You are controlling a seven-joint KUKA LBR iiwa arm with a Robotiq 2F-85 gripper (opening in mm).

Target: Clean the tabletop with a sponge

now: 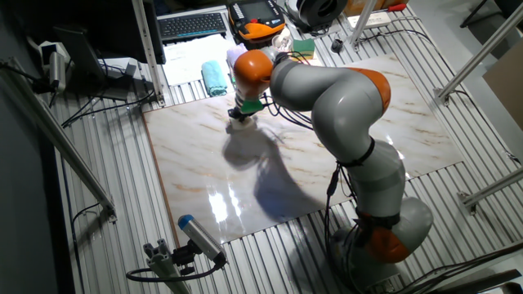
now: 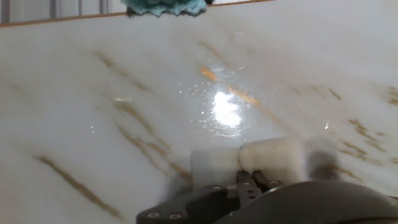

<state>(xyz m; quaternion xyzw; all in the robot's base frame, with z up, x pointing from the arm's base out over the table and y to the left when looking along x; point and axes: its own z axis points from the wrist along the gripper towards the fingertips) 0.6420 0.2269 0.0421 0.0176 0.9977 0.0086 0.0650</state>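
Observation:
The tabletop [image 1: 327, 131] is a glossy white marble-look slab with tan veins; in the hand view the tabletop [image 2: 124, 93] fills the frame with a bright glare spot. My gripper [image 1: 241, 113] points down near the slab's far left part. It is shut on the sponge [image 2: 273, 155], a cream block pressed against the slab just beyond the fingers [image 2: 247, 182]. The block looks smeared by motion in the hand view. From the fixed camera the sponge [image 1: 241, 124] is only a pale patch under the hand.
A teal cloth [image 1: 215, 77] lies just past the slab's far edge, close to the hand, and the teal cloth [image 2: 165, 6] shows at the hand view's top. A green-and-yellow sponge [image 1: 304, 47] and a keyboard [image 1: 194, 24] sit farther back. Ribbed grey metal [image 1: 98, 163] surrounds the slab.

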